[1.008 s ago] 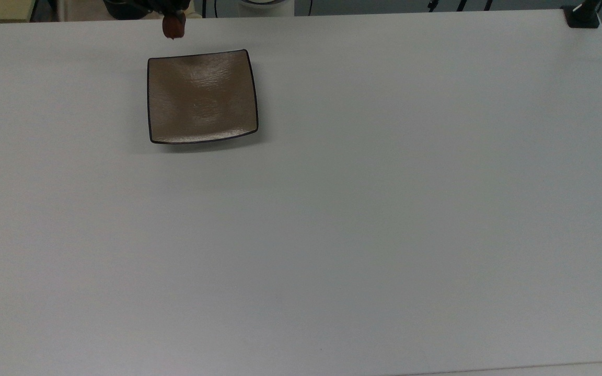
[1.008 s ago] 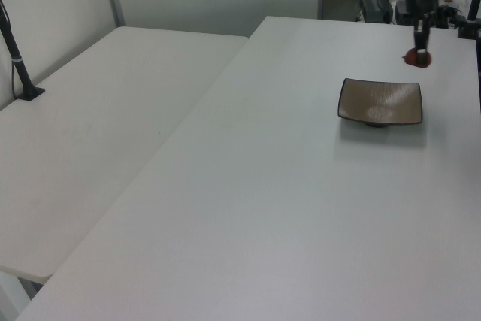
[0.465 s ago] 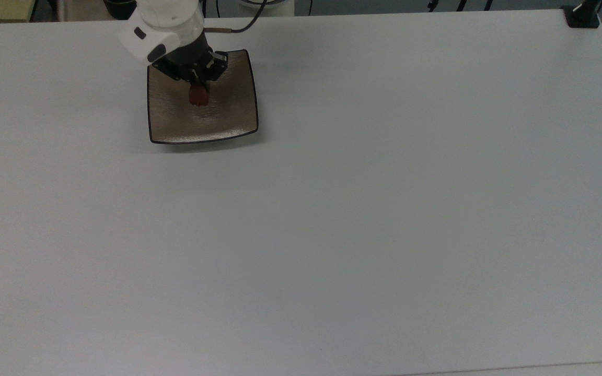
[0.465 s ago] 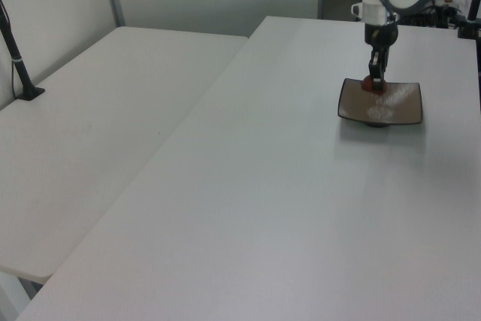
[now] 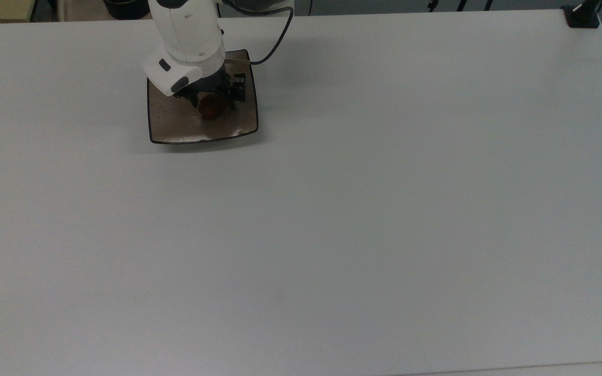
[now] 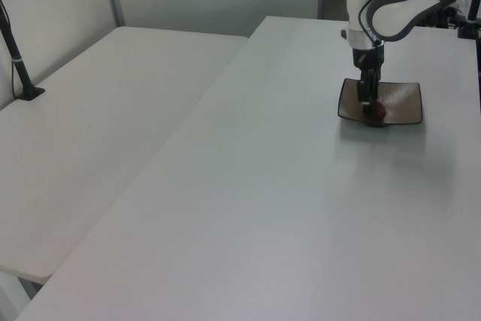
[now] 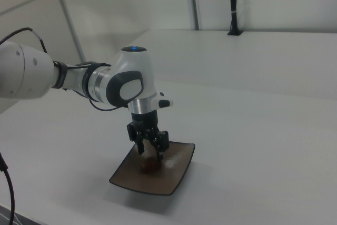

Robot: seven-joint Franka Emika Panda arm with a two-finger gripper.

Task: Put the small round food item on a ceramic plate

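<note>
Gripper [image 5: 211, 104] in the top view sits right over the ceramic plate [image 5: 175, 128], with the white wrist of the arm [image 5: 188, 36] hiding the plate's far half. The small round food item [image 5: 209, 108] pokes out just below the wrist, near the plate's middle. From up here I can't tell what the fingers are doing around it. The plate is square, brown and glossy, with a thin dark rim, and it sits on a plain matte white table [image 5: 384, 209].

Left view: the gripper [image 6: 368, 101] points straight down and the food item [image 6: 376, 111] looks like a dark lump low on the plate [image 6: 402, 107], at the fingertips. You can see the plate's upturned edges here and a bright sheen on the glaze.

Right view is the clearest. The gripper [image 7: 150, 148] has its fingers spread a little, and the food item [image 7: 150, 165] looks to be resting on the plate [image 7: 174, 175] just under the tips rather than pinched between them. It's a stubby, matte, reddish-brown lump, way smaller than the plate.

So I'd say the job is basically done: the item's on the plate and seems to be let go. What's left is lifting the arm clear without nudging it.
</note>
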